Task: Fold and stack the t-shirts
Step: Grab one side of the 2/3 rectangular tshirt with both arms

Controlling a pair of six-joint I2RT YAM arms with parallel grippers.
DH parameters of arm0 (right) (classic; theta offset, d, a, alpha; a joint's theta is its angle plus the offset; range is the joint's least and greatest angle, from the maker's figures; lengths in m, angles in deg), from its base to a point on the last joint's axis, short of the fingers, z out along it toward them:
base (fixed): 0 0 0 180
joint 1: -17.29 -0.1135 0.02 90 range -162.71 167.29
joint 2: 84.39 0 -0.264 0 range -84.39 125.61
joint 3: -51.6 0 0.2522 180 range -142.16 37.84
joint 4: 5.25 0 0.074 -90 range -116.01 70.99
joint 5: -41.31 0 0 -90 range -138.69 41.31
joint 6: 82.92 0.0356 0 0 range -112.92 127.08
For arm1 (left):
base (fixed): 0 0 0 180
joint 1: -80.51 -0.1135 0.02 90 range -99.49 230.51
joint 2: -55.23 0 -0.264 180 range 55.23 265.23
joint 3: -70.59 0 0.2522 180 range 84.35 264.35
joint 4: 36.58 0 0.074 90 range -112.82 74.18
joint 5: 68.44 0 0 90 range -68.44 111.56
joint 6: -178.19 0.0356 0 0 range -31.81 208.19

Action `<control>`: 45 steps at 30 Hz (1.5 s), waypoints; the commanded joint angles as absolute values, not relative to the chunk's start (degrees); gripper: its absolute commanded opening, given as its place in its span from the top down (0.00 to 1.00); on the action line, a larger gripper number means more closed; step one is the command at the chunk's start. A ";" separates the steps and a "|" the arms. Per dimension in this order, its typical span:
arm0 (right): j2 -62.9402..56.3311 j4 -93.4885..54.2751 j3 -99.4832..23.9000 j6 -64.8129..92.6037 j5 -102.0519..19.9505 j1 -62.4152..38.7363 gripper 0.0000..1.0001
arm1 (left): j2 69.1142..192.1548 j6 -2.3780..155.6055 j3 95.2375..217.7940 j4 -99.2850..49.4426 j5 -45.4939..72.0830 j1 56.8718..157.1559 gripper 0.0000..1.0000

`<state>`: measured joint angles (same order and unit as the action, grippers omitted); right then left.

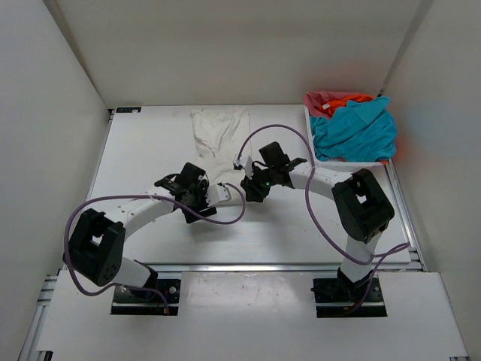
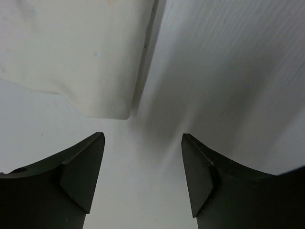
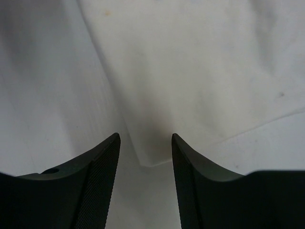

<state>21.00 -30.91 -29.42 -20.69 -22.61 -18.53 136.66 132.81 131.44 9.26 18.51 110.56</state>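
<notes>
Scene: two arms meet at the near end of the white shirt (image 1: 219, 135), which lies as a long narrow strip running toward the far side of the bench (image 1: 150, 143).
Left pincer (image 2: 143, 138): open and empty, low over the surface, with a near corner of the white shirt just ahead of its tips.
Right pincer (image 3: 145, 136): open, gripping nothing, with a cloth corner lying just beyond its tips.
Waiting: the teal shirt (image 1: 353, 131), orange shirt (image 1: 349, 98) and pink-red shirt (image 1: 323, 99) sit heaped in the basket (image 1: 353, 162) at far right.
Stage: the white shirt appears partly folded. A crosswise fold likely comes next, and no stack has been started.
Risk: a pincer closing short of its corner would catch nothing or only the top layer, and the lengthwise fold would open on the lift.
Risk: lifting the two corners unevenly would skew the strip. The right arm's cable loops over the shirt and could drag the cloth.
</notes>
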 commanded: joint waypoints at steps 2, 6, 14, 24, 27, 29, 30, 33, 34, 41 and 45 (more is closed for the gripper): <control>18.18 -28.24 -27.99 -25.17 -20.65 -19.71 0.46 | 135.47 133.81 130.50 6.99 17.07 110.48 0.22; 17.92 -27.63 -26.93 -25.52 -22.40 -20.33 0.44 | 135.12 133.29 127.25 2.50 20.93 111.80 0.21; 19.94 -26.40 -25.09 -27.90 -26.72 -21.30 0.43 | 136.35 133.46 126.09 -5.14 23.75 112.86 0.21; 23.63 -25.69 -26.05 -29.39 -30.85 -21.91 0.45 | 140.74 135.83 126.36 -7.52 25.25 112.60 0.22; 24.51 -27.18 -26.41 -29.39 -31.38 -21.65 0.48 | 141.36 136.27 126.27 -8.66 25.07 112.24 0.24; 24.69 -26.66 -26.23 -28.69 -31.47 -21.47 0.52 | 141.71 136.53 125.74 -9.54 25.59 112.16 0.28; 24.69 -26.40 -26.23 -28.69 -31.64 -21.47 0.53 | 142.06 136.27 125.74 -10.24 25.69 112.16 0.33; 24.77 -26.22 -25.97 -28.51 -31.73 -21.65 0.64 | 142.24 136.18 125.48 -10.69 25.51 112.15 0.51; 24.60 -26.22 -26.49 -28.43 -31.29 -21.47 0.70 | 141.81 136.09 125.57 -10.69 25.51 112.24 0.57; 23.90 -26.84 -26.23 -27.90 -30.42 -21.39 0.94 | 141.01 135.30 125.39 -10.69 24.55 112.68 0.97; 23.11 -27.97 -27.46 -28.08 -29.18 -21.30 1.00 | 140.66 134.25 126.80 -8.23 21.74 112.33 1.00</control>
